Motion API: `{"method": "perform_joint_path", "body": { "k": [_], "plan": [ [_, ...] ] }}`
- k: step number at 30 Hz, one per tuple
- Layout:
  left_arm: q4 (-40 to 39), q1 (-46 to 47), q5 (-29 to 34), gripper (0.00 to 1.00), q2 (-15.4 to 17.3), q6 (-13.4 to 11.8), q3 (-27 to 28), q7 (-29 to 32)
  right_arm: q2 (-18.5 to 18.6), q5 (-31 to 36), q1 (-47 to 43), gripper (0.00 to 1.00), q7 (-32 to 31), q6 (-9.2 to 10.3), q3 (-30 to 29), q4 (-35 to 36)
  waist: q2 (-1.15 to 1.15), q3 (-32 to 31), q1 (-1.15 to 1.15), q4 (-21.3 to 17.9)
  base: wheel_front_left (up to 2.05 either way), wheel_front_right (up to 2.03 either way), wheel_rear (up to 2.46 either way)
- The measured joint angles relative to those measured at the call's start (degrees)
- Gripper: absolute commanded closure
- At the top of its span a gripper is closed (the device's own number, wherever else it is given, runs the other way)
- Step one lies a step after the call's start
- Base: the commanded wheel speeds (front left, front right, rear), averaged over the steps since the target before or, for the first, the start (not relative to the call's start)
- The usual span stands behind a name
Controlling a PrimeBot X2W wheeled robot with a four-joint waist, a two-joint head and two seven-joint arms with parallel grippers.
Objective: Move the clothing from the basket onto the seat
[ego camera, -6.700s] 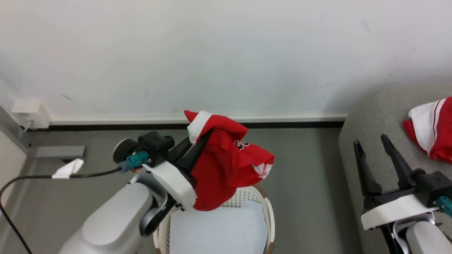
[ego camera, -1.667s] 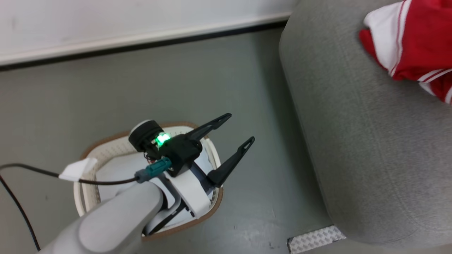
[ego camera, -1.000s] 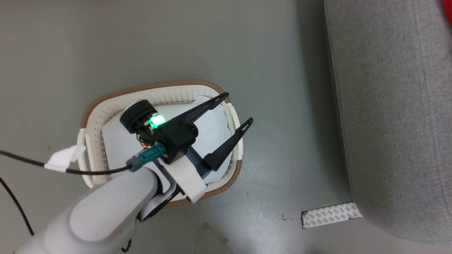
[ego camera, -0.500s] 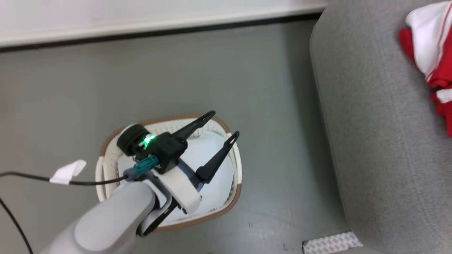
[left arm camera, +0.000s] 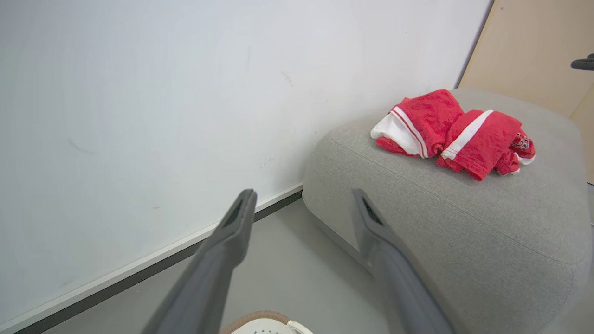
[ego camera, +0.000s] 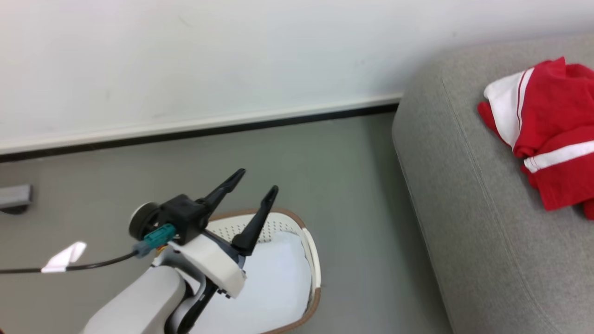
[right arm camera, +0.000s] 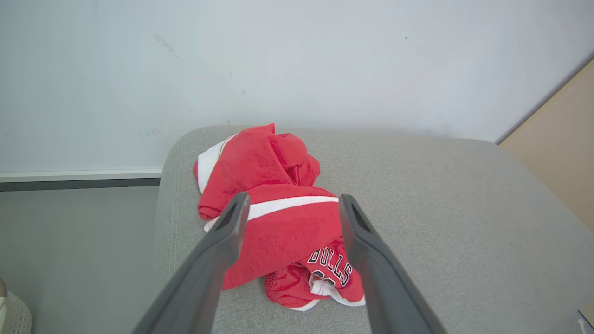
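The red clothing [ego camera: 550,139] with white stripes lies bunched on the grey seat [ego camera: 482,222]; it is also seen as the clothing [left arm camera: 452,132] on the seat [left arm camera: 464,222] and the clothing [right arm camera: 278,222] on the seat [right arm camera: 441,208]. My left gripper [ego camera: 257,181] is open and empty, raised above the basket [ego camera: 311,264], whose pale liner lies bare. In its wrist view the left gripper [left arm camera: 301,199] points toward the wall and seat. My right gripper [right arm camera: 290,202] is open with nothing in it, hovering above the seat and aimed at the clothing.
A white wall with a dark baseboard [ego camera: 195,132] runs behind the grey floor. A black cable with a white tag [ego camera: 62,260] trails from the left arm. A grey floor fitting [ego camera: 14,197] sits at far left. A beige panel [left arm camera: 538,46] stands beyond the seat.
The head camera has tilted up, so basket and seat shifted in view. The left gripper, which held a red garment 6.7 s ago, stays open and empty; the garment now lies on the seat.
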State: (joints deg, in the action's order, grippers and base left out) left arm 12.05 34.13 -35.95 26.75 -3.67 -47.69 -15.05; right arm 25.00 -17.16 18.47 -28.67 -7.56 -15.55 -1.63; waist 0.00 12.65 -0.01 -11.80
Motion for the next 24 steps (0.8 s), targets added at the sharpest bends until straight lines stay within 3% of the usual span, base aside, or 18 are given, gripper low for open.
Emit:
{"method": "perform_joint_path", "body": {
  "k": [4, 9, 17, 24],
  "plan": [
    [-1.3, -3.1, -1.0, 0.0, 0.1, -1.0, 4.7, 0.0, -1.9, 0.7, -0.7, 0.0, 2.5, 0.0, 3.3, 4.0, 0.0, -3.0, 0.0, 1.7, 0.0, 0.0, 0.0],
    [-2.8, -8.5, -3.8, 0.0, -0.1, -1.5, 13.0, -0.1, -5.4, 1.0, -0.4, 0.0, 11.6, 0.0, 7.3, 4.2, 0.0, -5.7, 0.0, 4.5, 0.0, 0.0, 0.0],
    [-2.9, -16.7, -0.7, 0.0, -1.5, -3.0, 24.9, -0.1, -10.4, 1.7, -1.5, 0.0, 26.1, 0.0, 11.2, -2.1, 0.0, -8.6, 0.0, 9.7, 0.0, 0.0, 0.0],
    [-2.4, -23.7, 3.1, 0.0, -5.5, -2.9, 33.9, -0.1, -14.6, 1.9, -5.4, 0.0, 35.6, 0.0, 13.7, -9.2, 0.0, -10.6, 0.01, 12.9, 0.0, 0.0, 0.0]
  ]
}}
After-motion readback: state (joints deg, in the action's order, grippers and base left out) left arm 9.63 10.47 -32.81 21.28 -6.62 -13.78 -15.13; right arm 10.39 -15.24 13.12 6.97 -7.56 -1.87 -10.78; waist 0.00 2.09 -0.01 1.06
